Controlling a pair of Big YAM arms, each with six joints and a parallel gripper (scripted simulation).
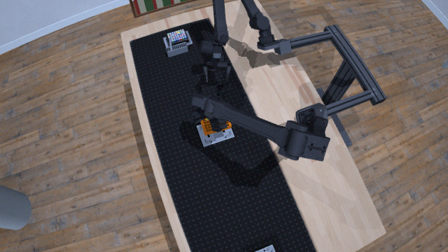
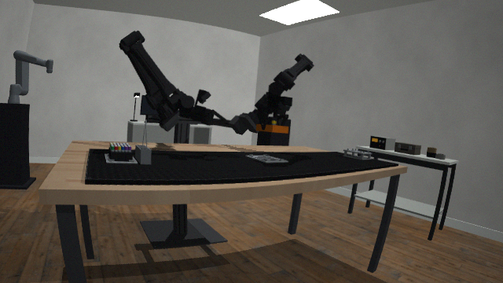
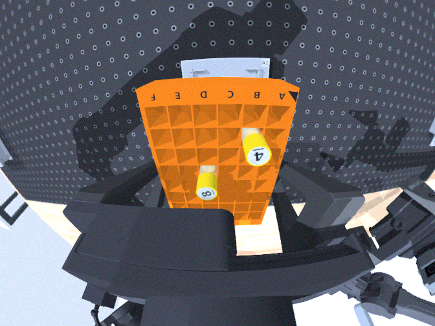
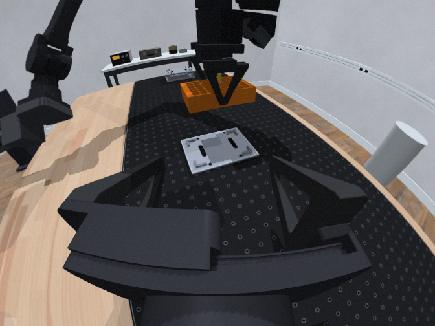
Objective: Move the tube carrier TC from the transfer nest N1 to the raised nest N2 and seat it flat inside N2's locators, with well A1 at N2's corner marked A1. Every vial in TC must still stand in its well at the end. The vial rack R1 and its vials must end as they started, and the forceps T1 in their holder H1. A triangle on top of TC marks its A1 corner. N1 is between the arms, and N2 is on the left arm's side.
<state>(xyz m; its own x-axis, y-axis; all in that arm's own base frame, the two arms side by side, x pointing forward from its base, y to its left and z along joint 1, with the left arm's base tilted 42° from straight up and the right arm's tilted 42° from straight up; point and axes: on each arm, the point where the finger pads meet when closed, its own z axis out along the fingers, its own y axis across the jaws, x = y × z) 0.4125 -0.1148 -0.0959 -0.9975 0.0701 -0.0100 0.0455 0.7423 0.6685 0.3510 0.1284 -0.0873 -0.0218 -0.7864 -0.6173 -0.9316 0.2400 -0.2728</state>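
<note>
The orange tube carrier TC (image 1: 207, 127) (image 2: 277, 129) (image 3: 205, 121) (image 4: 196, 102) hangs roughly level, well above the grey nest N1 (image 2: 267, 159) (image 3: 224, 68) (image 4: 217, 153). My left gripper (image 3: 218, 161) (image 4: 215, 96) is shut on TC, one finger at each long side. TC's triangle (image 3: 293, 95) is at the same end and side as N1's A1 mark. Yellow-capped vials 4 (image 3: 256, 147) and 8 (image 3: 207, 185) stand in wells; part of TC is hidden. Raised nest N2 (image 1: 267, 248) (image 2: 358, 154) (image 4: 178, 72) holds nothing. My right gripper (image 1: 217, 81) (image 4: 217, 162) is open and empty.
Vial rack R1 (image 1: 178, 36) (image 2: 120, 153) stands at the mat's far end from N2. Beside it is the holder H1 (image 2: 143, 156) with the upright forceps T1 (image 2: 145, 134). The right arm hangs over the mat between R1 and N1.
</note>
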